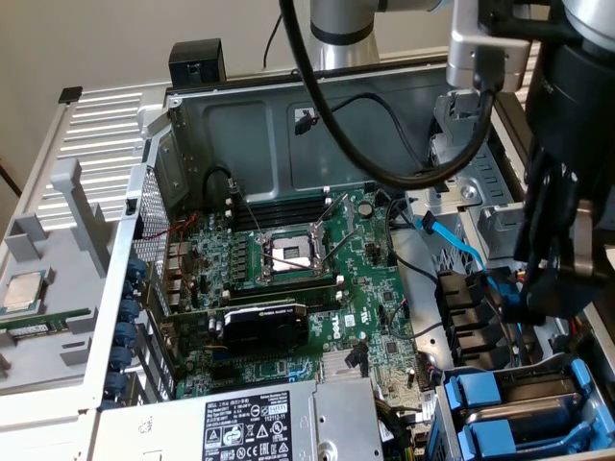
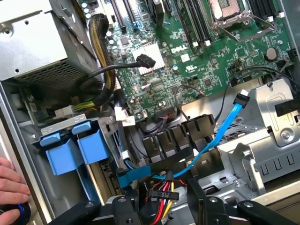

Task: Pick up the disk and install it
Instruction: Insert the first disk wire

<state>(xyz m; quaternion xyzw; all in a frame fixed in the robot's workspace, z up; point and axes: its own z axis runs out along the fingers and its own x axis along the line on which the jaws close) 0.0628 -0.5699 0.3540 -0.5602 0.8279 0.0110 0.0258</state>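
Observation:
Two blue carrier frames (image 1: 509, 408) (image 2: 70, 147) sit side by side in the drive cage at the exterior view's lower right corner of the open computer case. I cannot tell whether either frame holds the disk. My gripper (image 1: 548, 303) (image 2: 164, 211) hangs over the case's right side, above the blue data cable (image 2: 220, 129) and the row of black connectors (image 2: 176, 138), a little way from the frames. Its black fingers (image 2: 117, 208) stand apart with nothing between them, so it is open.
The motherboard (image 1: 317, 279) fills the case floor, with an open processor socket (image 1: 288, 254), a black graphics card (image 1: 264, 327) and the power supply (image 1: 240, 423). A square silver chip (image 1: 24, 288) lies on the grey tray outside. A person's hand (image 2: 11, 187) rests at the case edge.

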